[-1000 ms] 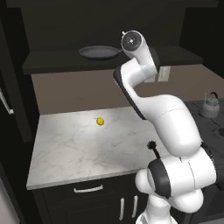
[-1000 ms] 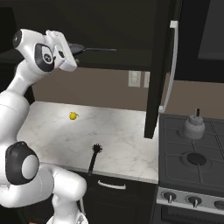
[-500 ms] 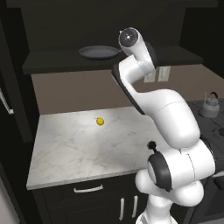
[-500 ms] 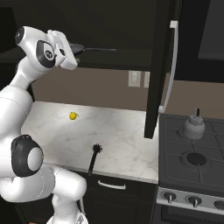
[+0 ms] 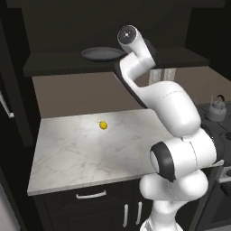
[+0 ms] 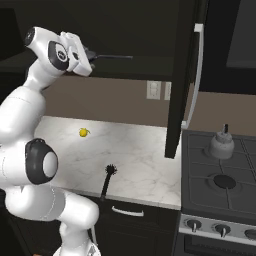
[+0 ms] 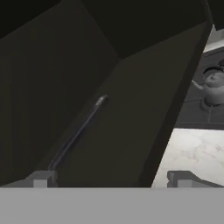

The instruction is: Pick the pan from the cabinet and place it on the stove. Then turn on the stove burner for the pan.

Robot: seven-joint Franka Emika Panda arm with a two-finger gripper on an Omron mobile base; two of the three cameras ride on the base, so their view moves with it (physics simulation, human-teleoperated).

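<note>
1. Step in hand, as judged: reaching into the cabinet (image 6: 185, 75) to take the pan (image 5: 103, 54) by its handle (image 7: 78, 131).
2. Pincer (image 7: 109, 178) state: spread wide, holding nothing; fingertips (image 7: 41, 178) apart at either side of the hand view.
3. Pan location: on the cabinet shelf, just beside the pincer; thin dark handle running forward from the left fingertip and ending ahead.
4. Recommended: shift sideways until the handle lies midway between the fingertips, then advance level with the shelf.
5. Closing only once the handle sits fully between the pads; contact depth probably hard to judge in the dark interior.
6. Lifting slightly before withdrawing, clear of the open door to the right.
7. Stove (image 6: 220, 180) location: lower and far right of the pincer, beyond the countertop (image 6: 140, 160).
</note>
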